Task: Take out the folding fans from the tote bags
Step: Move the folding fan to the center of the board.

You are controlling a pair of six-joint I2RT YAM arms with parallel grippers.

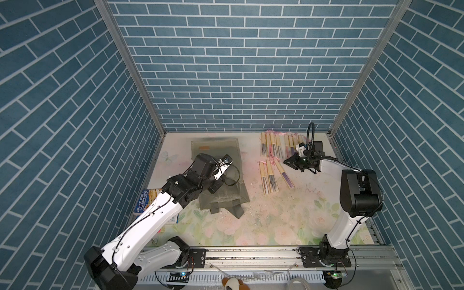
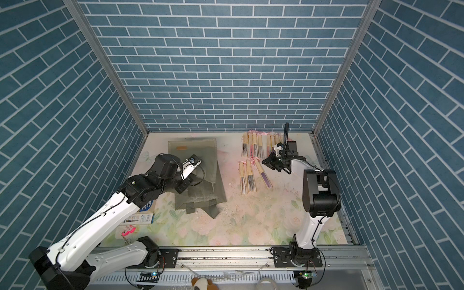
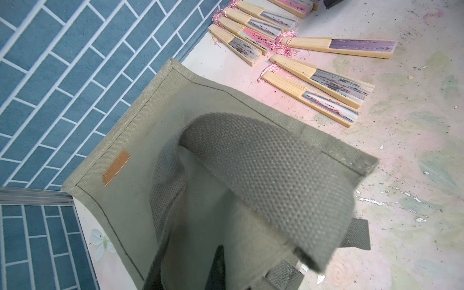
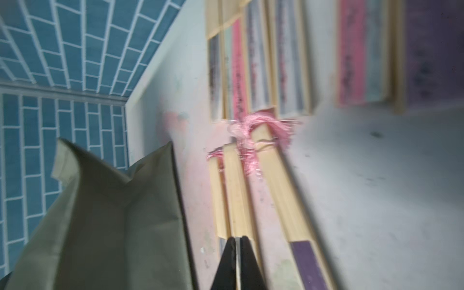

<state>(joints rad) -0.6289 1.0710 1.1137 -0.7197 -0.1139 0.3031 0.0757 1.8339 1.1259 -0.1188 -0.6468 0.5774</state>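
Observation:
The grey-green tote bag lies at the back left of the table, its handles toward the front. My left gripper is shut on the tote's fabric near its mouth. In the left wrist view a raised flap of the tote bag drapes over the jaws and hides them. Several folding fans lie in a row along the back wall. Three more fans lie in front of them, one with purple pleats. My right gripper hovers just right of these, its jaws nearly together and holding nothing.
A blue printed book lies at the left edge, partly under my left arm. A pink tassel lies near the left arm's base. Blue brick walls close in three sides. A metal rail runs along the front.

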